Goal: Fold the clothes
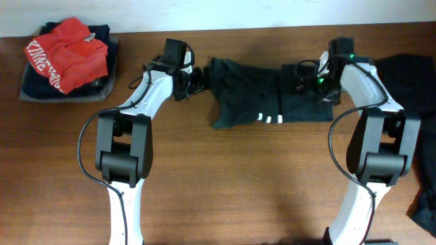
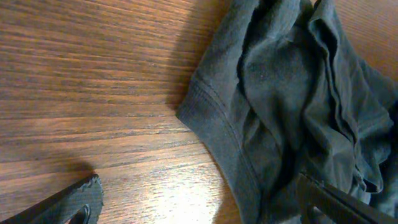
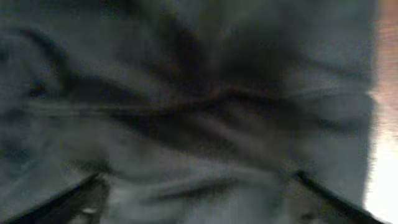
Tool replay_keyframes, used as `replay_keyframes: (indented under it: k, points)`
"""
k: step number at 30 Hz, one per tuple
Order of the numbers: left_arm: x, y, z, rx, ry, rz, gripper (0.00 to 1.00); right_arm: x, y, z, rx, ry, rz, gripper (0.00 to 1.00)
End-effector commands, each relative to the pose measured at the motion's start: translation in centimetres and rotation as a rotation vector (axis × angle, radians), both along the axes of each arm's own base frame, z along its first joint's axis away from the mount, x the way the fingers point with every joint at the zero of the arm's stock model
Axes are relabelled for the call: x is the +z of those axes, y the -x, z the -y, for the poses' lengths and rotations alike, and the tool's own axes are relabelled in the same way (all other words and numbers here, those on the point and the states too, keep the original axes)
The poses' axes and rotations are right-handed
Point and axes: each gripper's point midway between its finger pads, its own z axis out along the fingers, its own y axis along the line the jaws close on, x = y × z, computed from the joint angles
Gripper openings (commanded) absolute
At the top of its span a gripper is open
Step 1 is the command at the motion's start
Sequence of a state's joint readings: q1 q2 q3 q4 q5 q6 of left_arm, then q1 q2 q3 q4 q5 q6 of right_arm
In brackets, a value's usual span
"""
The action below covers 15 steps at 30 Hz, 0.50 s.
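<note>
A dark teal-grey shirt (image 1: 245, 88) lies bunched across the far middle of the table, with white stripes (image 1: 270, 119) showing at its near edge. My left gripper (image 1: 197, 78) sits at the shirt's left end. In the left wrist view the left gripper (image 2: 199, 208) is open: one finger is over bare wood, the other over the shirt's hemmed edge (image 2: 280, 93). My right gripper (image 1: 303, 78) hovers over the shirt's right part. The right wrist view is blurred, but the right gripper (image 3: 199, 205) has its fingers spread wide above rumpled fabric (image 3: 199, 93), holding nothing.
A grey tray (image 1: 27, 92) at the back left holds a pile with a red garment (image 1: 68, 51) on top. More black clothes (image 1: 409, 82) lie at the right edge. Bare wood (image 1: 225, 184) fills the near half of the table.
</note>
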State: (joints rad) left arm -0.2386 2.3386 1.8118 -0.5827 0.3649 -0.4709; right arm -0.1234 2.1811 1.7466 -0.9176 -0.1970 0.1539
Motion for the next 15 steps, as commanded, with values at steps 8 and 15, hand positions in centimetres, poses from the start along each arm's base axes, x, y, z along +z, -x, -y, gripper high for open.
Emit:
replay_keyframes:
  k: [8,15]
  points:
    - [-8.5,5.1,4.2,-0.101,0.063,-0.199,0.99,11.2,-0.6,-2.3,0.032,-0.141,0.055,0.99]
    - [-8.3,5.4,7.5,-0.174,0.127,-0.16,0.99,9.0,1.2,-2.9,0.125,-0.132,-0.016,0.99]
